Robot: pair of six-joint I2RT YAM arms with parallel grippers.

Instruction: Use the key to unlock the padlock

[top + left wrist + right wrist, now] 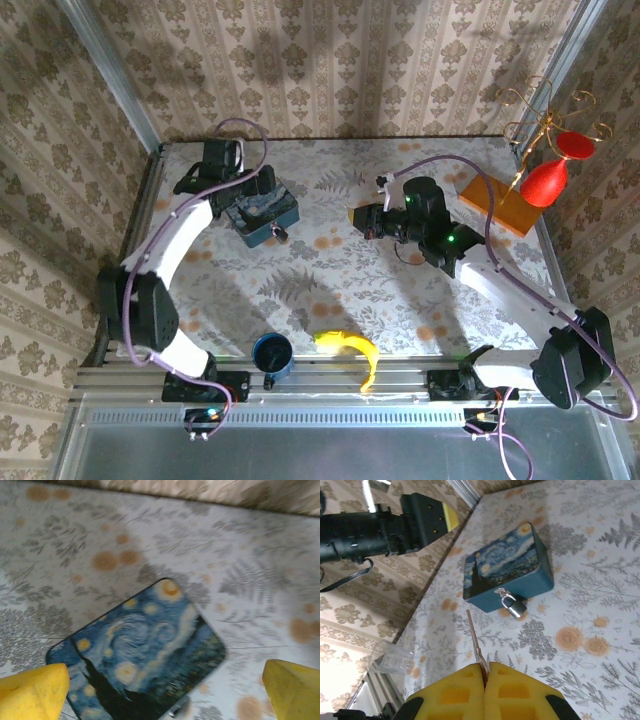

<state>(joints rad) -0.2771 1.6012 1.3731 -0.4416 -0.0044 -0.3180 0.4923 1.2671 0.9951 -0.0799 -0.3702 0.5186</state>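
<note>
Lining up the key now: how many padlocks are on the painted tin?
1. The padlock hangs on the side of the blue tin facing the right hand; its far sides are hidden.

Nothing written can be read here: no text, label, brand, number or sign. The lid of the blue tin [507, 567], ahead of the right claw [484, 672], carries a painted night sky, not letters. The padlock [512, 605] hanging on the tin's side is too small to read.
</note>
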